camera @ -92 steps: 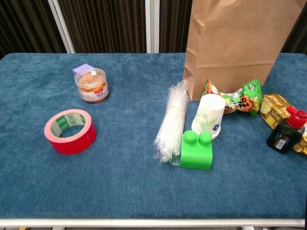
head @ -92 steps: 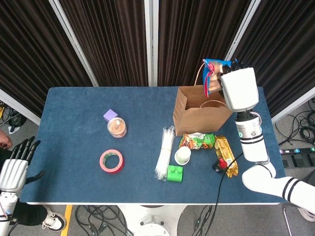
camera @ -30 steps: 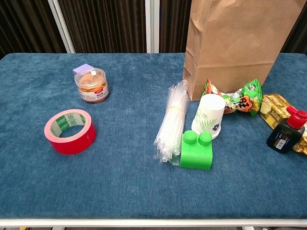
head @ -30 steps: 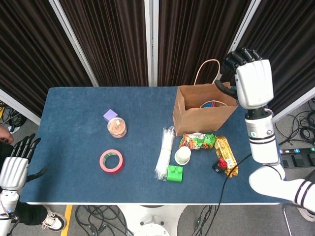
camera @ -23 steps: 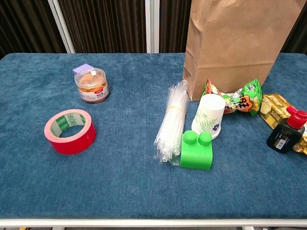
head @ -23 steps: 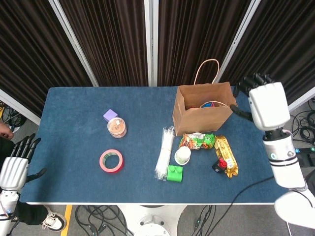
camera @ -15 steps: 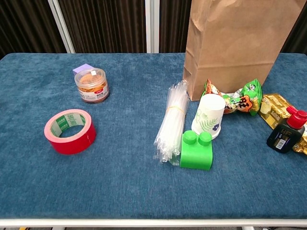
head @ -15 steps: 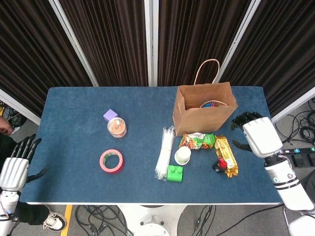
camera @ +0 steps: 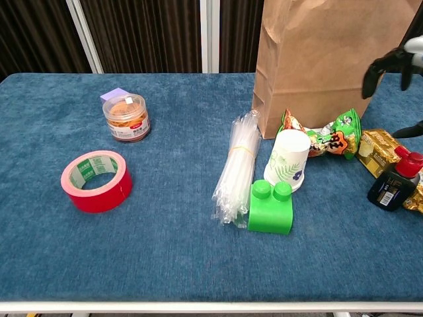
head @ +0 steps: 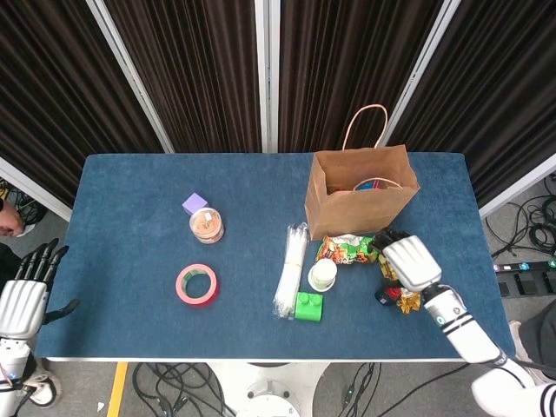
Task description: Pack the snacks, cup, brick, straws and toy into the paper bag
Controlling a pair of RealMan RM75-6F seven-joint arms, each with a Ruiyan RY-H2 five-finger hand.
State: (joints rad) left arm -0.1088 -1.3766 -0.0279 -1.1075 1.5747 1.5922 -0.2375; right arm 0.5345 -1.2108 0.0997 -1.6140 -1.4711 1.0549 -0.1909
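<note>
The brown paper bag (head: 358,198) (camera: 322,61) stands open at the back right, with a blue snack pack (head: 375,183) showing inside. In front of it lie the green snack (head: 346,249) (camera: 325,135), the paper cup (head: 322,274) (camera: 287,162), the green brick (head: 307,306) (camera: 270,209) and the straw bundle (head: 290,268) (camera: 236,169). A golden snack (camera: 378,148) and the black-and-red toy (camera: 395,182) lie at the right. My right hand (head: 408,261) (camera: 391,66) hovers just over those two, fingers spread, holding nothing. My left hand (head: 23,299) hangs open off the table's left edge.
A snack jar (head: 207,225) (camera: 127,117) and a purple cube (head: 195,204) (camera: 115,94) sit at the left. A red tape roll (head: 197,284) (camera: 96,180) lies nearer the front. Black cables lie on the floor beyond the table's front edge.
My right hand let the blue snack pack go into the bag, swung out to the bag's right, then came down over the golden snack and toy. My left hand barely moved.
</note>
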